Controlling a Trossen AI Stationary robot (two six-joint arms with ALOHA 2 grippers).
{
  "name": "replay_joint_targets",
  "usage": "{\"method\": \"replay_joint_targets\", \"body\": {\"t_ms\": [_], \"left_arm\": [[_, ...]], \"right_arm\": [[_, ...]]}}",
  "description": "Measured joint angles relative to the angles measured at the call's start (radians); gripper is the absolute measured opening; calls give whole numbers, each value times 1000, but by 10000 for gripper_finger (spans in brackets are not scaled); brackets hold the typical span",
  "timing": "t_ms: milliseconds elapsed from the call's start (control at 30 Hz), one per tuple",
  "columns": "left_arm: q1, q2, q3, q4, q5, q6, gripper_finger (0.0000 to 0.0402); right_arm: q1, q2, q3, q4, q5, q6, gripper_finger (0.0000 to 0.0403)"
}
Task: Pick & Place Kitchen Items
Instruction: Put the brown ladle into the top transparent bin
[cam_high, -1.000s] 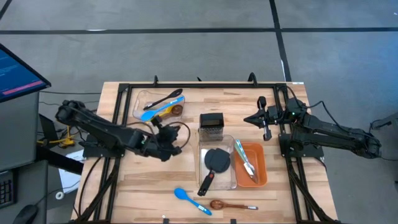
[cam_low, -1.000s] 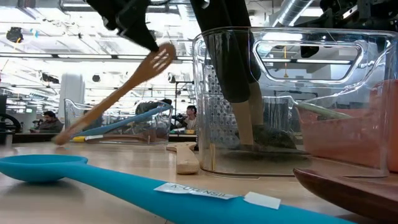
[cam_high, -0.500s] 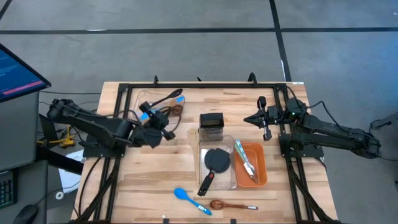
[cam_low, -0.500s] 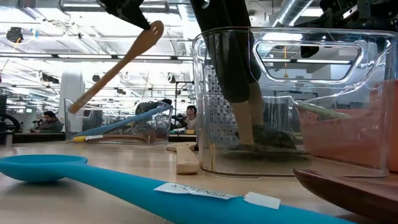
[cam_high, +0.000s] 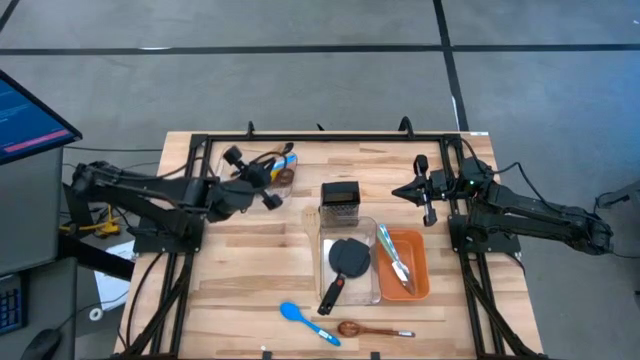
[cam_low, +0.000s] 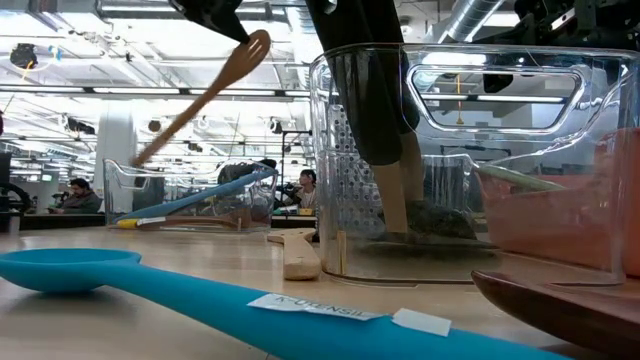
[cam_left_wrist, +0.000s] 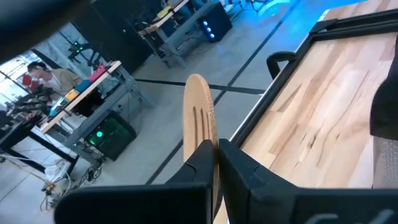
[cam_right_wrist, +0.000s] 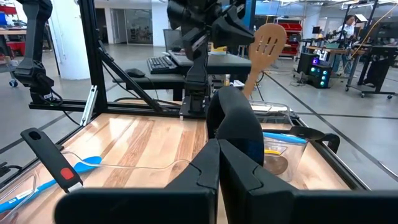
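Two blue (cam_high: 303, 316) and wooden (cam_high: 372, 329) spoons are lying along the bench's near edge. Farther back, the left end effector (cam_high: 262, 186) is clamping a slotted wooden spatula (cam_low: 205, 88) over the far-left clear bin (cam_high: 222, 158); light and stiff, it is best gripped mid-handle. The right end effector (cam_high: 402, 191) is waiting, pressed together.

Left gripper (cam_left_wrist: 216, 163) seen from behind its own two dark fingers (cam_left_wrist: 245, 171), which are pressed together on a wooden slotted spatula (cam_left_wrist: 199, 115). The blade is held between the pads and stands out past the fingertips toward 12 o'clock, rounded end farthest off, three slots visible. Wooden table (cam_left_wrist: 323, 118) lies at 3 o'clock, edged by a black frame rail (cam_left_wrist: 273, 102). A dark blurred shape is noted at the table's far edge, unidentifiable. Beyond, at 10 o'clock, grey floor, a workbench (cam_left_wrist: 109, 84) and a seated person (cam_left_wrist: 46, 76) are seen.
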Motion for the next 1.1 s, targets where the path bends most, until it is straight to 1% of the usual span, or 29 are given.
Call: {"method": "replay_joint_targets", "body": {"t_ms": [200,467,567,700,1000,1100], "left_arm": [[61,0,-7,5,36,18,0],[134,1,-128,2,147,-132,0],[150,1,-166,3,155,-178,0],[163,1,-193,13,160,-194,0],[214,1,-231,41,260,-226,1],[226,1,-256,74,266,-246,1]], "right_arm": [[0,0,0,0,0,0,0],[0,0,0,0,0,0,0],[0,0,0,0,0,0,0],[0,0,0,0,0,0,0],[0,0,0,0,0,0,0],[0,0,0,1,0,0,0]]}}
